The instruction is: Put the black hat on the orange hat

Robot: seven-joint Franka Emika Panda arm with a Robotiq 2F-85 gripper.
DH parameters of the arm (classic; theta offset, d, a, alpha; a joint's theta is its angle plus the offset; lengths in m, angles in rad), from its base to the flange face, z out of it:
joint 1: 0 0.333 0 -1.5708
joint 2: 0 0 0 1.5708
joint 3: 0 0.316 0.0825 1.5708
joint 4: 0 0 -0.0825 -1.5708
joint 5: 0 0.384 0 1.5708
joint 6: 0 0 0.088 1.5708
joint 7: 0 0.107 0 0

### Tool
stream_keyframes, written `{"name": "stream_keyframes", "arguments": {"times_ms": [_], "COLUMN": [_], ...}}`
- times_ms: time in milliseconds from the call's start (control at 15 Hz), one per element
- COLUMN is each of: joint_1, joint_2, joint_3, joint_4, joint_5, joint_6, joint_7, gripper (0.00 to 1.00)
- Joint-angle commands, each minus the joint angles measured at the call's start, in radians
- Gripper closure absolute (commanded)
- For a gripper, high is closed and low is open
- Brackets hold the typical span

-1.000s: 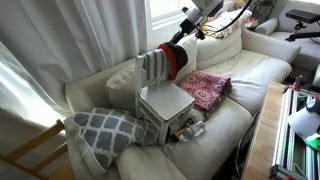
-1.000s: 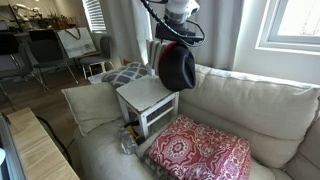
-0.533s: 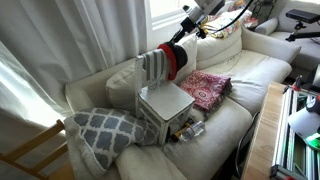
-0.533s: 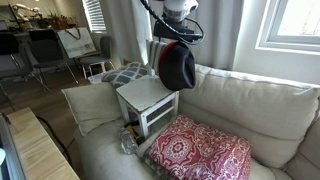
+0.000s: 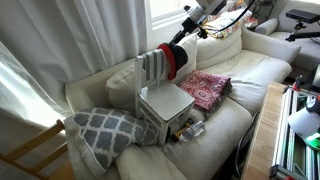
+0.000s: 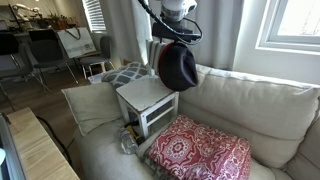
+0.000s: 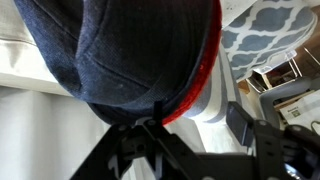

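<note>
The black hat (image 5: pixel 179 56) sits over the orange hat (image 5: pixel 169 63), whose red rim shows around it, above the small white chair (image 5: pixel 165 104). Both hats rest against the grey-and-white striped back of the chair. In the other exterior view the black hat (image 6: pixel 178 68) hangs dark and rounded with a thin red edge (image 6: pixel 159 62). In the wrist view the black hat (image 7: pixel 120 50) fills the top, with the orange rim (image 7: pixel 200 78) beside it. My gripper (image 7: pixel 195 125) is right by the hat's edge with its jaws apart and nothing between them. It also shows in both exterior views (image 5: pixel 186 36) (image 6: pixel 176 36).
A flat red patterned cloth (image 6: pixel 200 152) lies on the couch seat beside the small white chair (image 6: pixel 148 98). A grey-and-white patterned cushion (image 5: pixel 105 128) lies at the couch's end. Curtains (image 5: pixel 50 50) hang behind the couch. A wooden table edge (image 6: pixel 40 150) stands in front.
The arm has risen very slightly. The black hat stays in place over the orange hat.
</note>
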State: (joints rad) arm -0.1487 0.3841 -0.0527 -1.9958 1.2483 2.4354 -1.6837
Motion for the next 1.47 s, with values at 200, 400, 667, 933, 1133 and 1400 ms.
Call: {"name": "stream_keyframes", "arguments": {"times_ms": [200,400,667,933,1133,1400], "joint_1": [0.017,0.019,0.02,0.021,0.019,0.019], "joint_2": [-0.002,0.004,0.015,0.022,0.03,0.038], "joint_3": [0.005,0.007,0.002,0.001,0.007,0.012], "joint_4": [-0.031,-0.027,-0.027,-0.025,-0.02,-0.015], "joint_5": [0.016,0.024,0.007,-0.014,0.002,0.011], "joint_6": [0.049,0.056,0.033,0.013,0.018,0.024], "joint_7": [0.005,0.015,0.091,0.204,0.222,0.225], "gripper": [0.15,0.04,0.1,0.19,0.51,0.83]}}
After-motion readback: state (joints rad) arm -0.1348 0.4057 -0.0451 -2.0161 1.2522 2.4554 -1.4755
